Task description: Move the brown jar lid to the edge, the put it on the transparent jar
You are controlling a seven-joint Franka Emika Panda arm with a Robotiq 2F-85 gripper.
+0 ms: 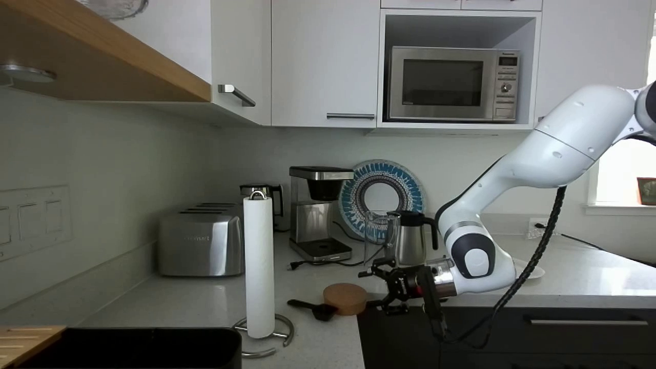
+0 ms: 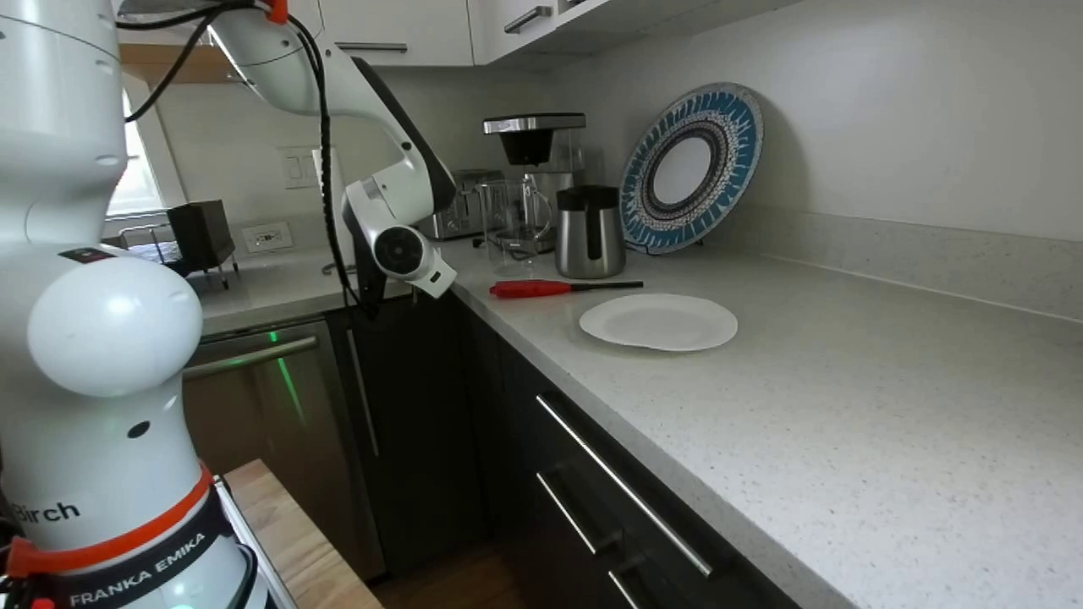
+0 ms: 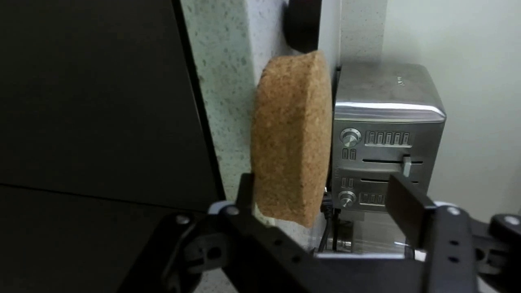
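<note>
The brown jar lid (image 1: pixel 345 299), a thick cork disc, lies flat on the countertop at its inner corner. Its near side appears to jut past the edge (image 3: pixel 226 77). My gripper (image 1: pixel 368 289) faces the lid from the side, jaws apart, one above the other. In the wrist view the lid (image 3: pixel 291 138) is ahead of the lower finger (image 3: pixel 245 191), whose tip overlaps its underside; whether they touch I cannot tell. The upper finger (image 3: pixel 407 207) stands well away from it. The transparent jar (image 2: pixel 504 216) stands upright further back. In that exterior view lid and gripper are hidden.
A black scoop (image 1: pixel 323 310) lies against the lid's far side. Beside the jar stands a steel kettle (image 2: pixel 590 233); a red-handled tool (image 2: pixel 533 288) and white plate (image 2: pixel 660 321) lie nearer. A paper towel roll (image 1: pixel 260 266), toaster (image 1: pixel 202 241) and coffee maker (image 1: pixel 320 215) occupy the corner.
</note>
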